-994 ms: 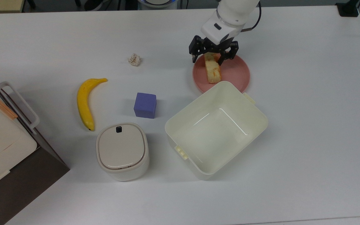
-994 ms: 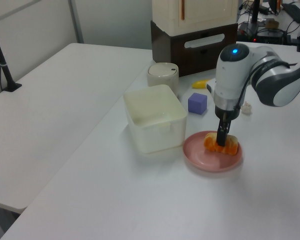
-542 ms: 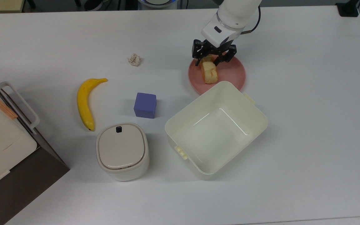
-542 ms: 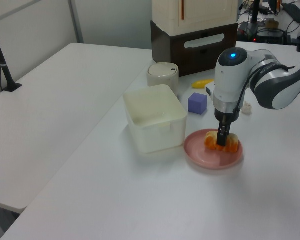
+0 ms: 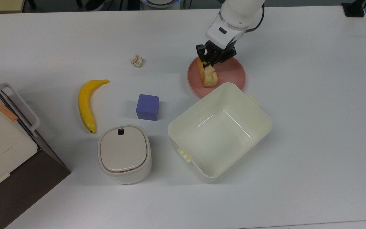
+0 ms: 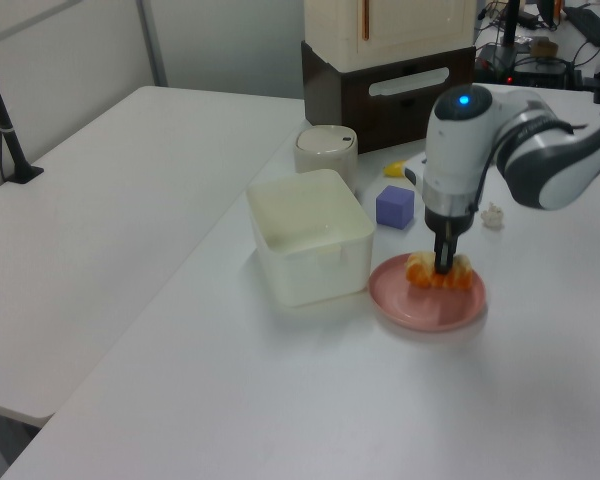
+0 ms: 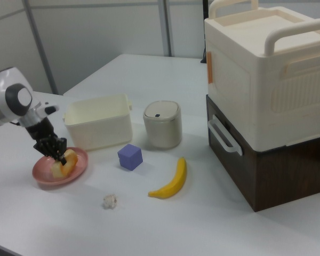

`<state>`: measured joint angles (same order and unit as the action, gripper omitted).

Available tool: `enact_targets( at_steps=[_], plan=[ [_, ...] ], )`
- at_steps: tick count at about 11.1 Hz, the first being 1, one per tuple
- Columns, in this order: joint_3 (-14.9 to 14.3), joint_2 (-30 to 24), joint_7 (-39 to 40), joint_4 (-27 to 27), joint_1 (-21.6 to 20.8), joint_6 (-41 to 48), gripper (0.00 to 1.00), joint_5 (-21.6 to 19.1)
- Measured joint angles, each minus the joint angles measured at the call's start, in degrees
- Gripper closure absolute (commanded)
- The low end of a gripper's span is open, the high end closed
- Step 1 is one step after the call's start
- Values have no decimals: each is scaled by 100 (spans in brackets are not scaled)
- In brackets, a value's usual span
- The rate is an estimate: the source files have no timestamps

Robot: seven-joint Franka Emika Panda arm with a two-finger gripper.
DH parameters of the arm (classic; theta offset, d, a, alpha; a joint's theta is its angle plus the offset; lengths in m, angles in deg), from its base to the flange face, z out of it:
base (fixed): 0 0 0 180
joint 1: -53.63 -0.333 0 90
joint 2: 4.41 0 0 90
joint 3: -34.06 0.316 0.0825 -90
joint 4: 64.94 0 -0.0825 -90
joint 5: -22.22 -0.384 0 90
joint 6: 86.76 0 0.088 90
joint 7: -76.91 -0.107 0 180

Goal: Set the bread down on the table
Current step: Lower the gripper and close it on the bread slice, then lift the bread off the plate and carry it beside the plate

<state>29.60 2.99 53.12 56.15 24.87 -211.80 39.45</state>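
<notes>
We see the bread [image 5: 207,76] pinched at its upper end by the gripper [image 5: 211,61], whose fingers have drawn in tight since a second ago, when they stood spread on either side of the slice. The slice has turned with the squeeze: it lay flat and long on the plate [image 5: 230,74] before, and now it stands on edge, its orange crust facing the top view's left, bunched where the fingers bite it. In the left view the bread [image 6: 438,272] sits low over the pink plate [image 6: 420,305]; we cannot tell whether its lower end touches it. The plate itself has slid a little toward the top view's left.

We judge the grasp made and the lift just starting. The bread is over the plate in the upper middle of the top view, not yet on the table [image 5: 313,111]. Just below the plate stands the tub [image 5: 259,127]; farther left lie the purple block [image 5: 147,107], the paper ball [image 5: 136,60] and the banana [image 5: 86,103].
</notes>
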Motion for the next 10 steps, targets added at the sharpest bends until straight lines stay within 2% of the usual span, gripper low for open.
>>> enact_targets(
  at_steps=[2,3,5,7,10],
  plan=[
    [-34,-248,1432,-360,144,948,100,-631],
    [-45,-387,2008,-591,238,1510,100,-816],
    [-69,-524,2642,-859,587,1943,100,-880],
    [-80,-460,3010,-869,1062,1926,100,-721],
    [-82,-153,3089,-778,1497,1685,100,-11]
  ],
)
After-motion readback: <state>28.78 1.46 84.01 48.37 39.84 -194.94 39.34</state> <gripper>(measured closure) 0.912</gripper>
